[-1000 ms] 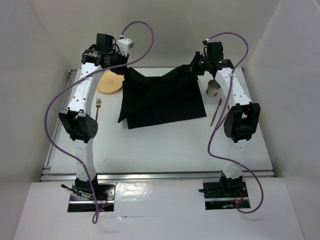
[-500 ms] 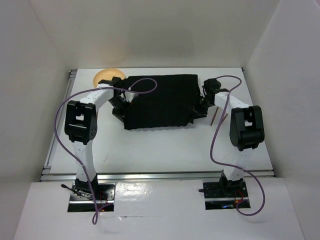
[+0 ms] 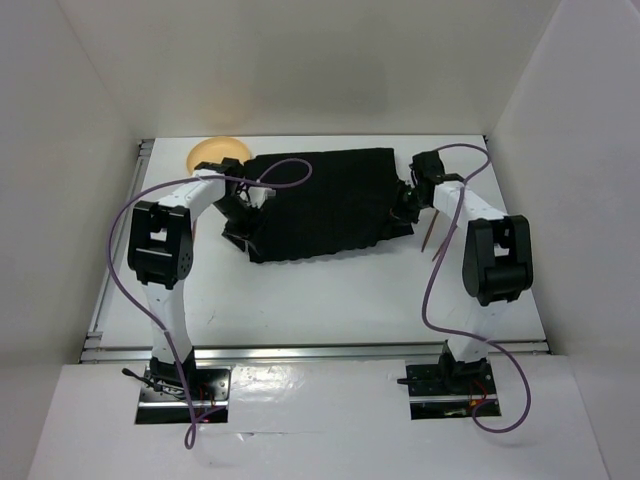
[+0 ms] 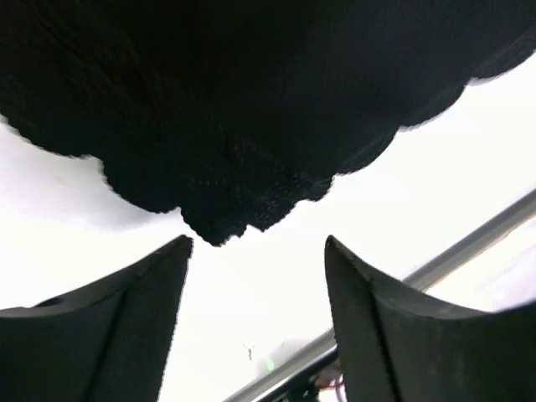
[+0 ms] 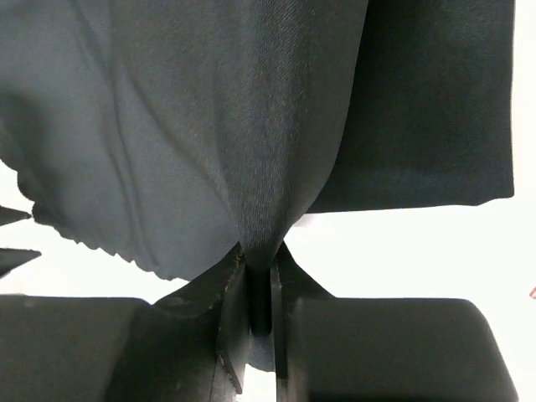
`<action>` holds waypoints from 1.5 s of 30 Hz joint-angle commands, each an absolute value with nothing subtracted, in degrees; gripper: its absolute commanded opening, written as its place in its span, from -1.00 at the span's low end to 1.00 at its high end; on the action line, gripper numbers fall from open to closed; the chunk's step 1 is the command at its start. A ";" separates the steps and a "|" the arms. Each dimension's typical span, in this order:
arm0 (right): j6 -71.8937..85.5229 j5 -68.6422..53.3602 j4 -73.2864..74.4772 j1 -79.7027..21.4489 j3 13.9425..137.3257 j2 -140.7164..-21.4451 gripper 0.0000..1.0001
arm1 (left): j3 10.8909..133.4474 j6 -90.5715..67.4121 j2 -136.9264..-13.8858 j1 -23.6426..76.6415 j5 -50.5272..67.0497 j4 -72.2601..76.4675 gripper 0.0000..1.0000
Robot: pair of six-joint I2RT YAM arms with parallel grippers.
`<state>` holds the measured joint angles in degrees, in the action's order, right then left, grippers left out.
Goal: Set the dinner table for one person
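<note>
From the top view, your table (image 3: 330, 300) is a stiff, flat white slab with a metal rail round it. It looks fixed and smooth, so I would not try to grip it; everything you handle lies on it. The black cloth mat (image 3: 320, 205) lies on its far half, soft and limp, with its near edge rippled. Cloth like this is best taken by a corner or edge fold. A tan plate (image 3: 210, 153) sits just off the mat's far left corner, and a thin brown utensil (image 3: 428, 240) lies just right of the mat. The left gripper (image 3: 240, 215) is at the mat's left edge and the right gripper (image 3: 402, 212) at its right edge.

From the left wrist, the left gripper (image 4: 258, 243) has its jaws standing apart with nothing between them. The mat's (image 4: 251, 100) scalloped corner lies just beyond the tips, not in them. Bare table (image 4: 402, 209) shows under the jaws, with the rail (image 4: 469, 243) near.

From the right wrist, the right gripper (image 5: 255, 260) has its jaws pinched on a fold of the mat (image 5: 167, 126), and the cloth tents up from the pinch. White table (image 5: 402, 251) shows beside the jaws, under the mat's edge.
</note>
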<state>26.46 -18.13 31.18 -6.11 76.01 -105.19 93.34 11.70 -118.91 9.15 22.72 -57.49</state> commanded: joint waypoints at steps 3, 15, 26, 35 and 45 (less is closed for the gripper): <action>25.32 -11.01 31.81 -5.63 77.42 -108.54 -0.59 | 91.66 11.26 -117.77 8.88 22.50 -59.59 0.82; 18.98 -1.14 33.13 -5.63 85.86 -115.47 0.98 | 99.93 9.58 -121.89 8.88 21.18 -60.12 0.90; 17.84 1.59 34.02 -5.63 89.30 -123.40 0.19 | 104.33 7.64 -131.84 8.88 19.77 -58.80 0.16; 21.88 -8.33 32.16 -7.29 71.91 -109.11 -1.00 | 94.67 12.47 -125.61 8.88 18.39 -58.01 -1.00; 27.77 -5.89 39.89 -8.35 58.45 -87.92 0.61 | 82.97 16.08 -108.72 8.88 17.39 -62.66 -0.73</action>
<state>25.23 -7.86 36.16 -8.10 58.54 -94.50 83.40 13.89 -112.33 8.56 16.16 -59.16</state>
